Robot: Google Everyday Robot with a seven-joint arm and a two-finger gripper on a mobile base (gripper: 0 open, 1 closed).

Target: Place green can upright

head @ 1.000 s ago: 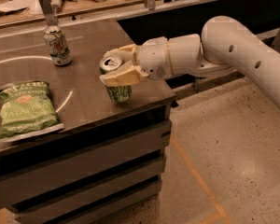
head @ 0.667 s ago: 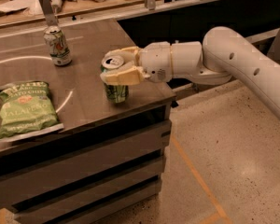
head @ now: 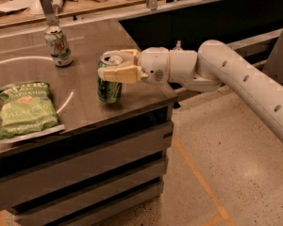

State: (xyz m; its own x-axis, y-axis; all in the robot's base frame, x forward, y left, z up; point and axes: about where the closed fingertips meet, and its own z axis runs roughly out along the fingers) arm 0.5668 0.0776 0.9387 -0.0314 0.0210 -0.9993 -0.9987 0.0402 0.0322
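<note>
One can (head: 108, 86), the green one, stands upright on the counter (head: 146, 95) near its front right corner. The gripper (head: 104, 65) is at the can's top, and its jaws are opening to release it. A second can (head: 57, 45) and a chip bag (head: 27, 109) are well apart to the left, so nothing blocks it.

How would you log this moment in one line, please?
tool: releasing green can at top | green can: upright on table, near its edge | phase: placing
</note>
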